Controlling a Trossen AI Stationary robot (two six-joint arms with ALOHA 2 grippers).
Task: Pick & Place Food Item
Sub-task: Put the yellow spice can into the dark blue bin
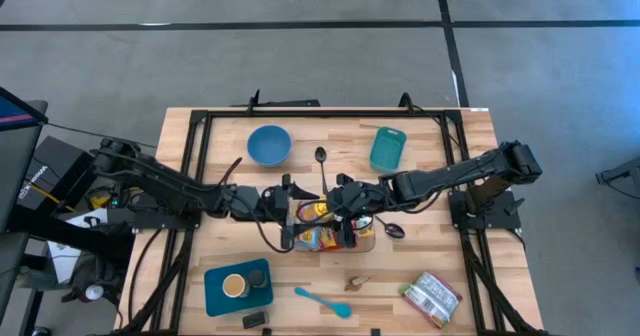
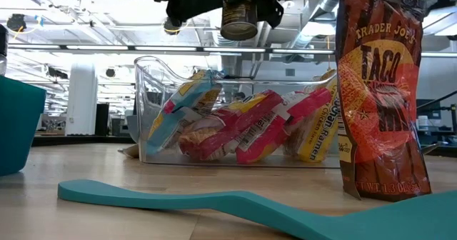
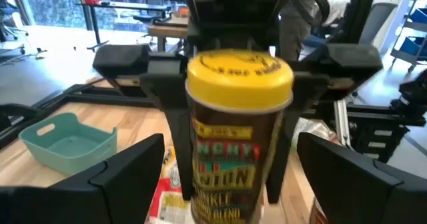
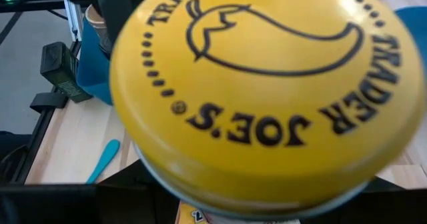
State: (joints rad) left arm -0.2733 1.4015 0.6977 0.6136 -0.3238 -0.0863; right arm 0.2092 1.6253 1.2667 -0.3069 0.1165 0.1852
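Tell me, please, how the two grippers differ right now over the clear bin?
The right gripper is shut on the yellow-lidded jar, holding it upright; the left gripper is open, its fingers apart from the jar. The right reaches in from the table's right, the left from its left. Both meet above the clear bin.

Left arm [image 1: 160, 181]: dark, jointed links, black cables trailing along it.
Right arm [image 1: 460, 171]: dark, slim links, blocky joint housing near its base.
Left gripper [image 3: 233, 177]: two broad matte black fingers with angular edges.
Right gripper [image 1: 350, 204]: black, boxy body.
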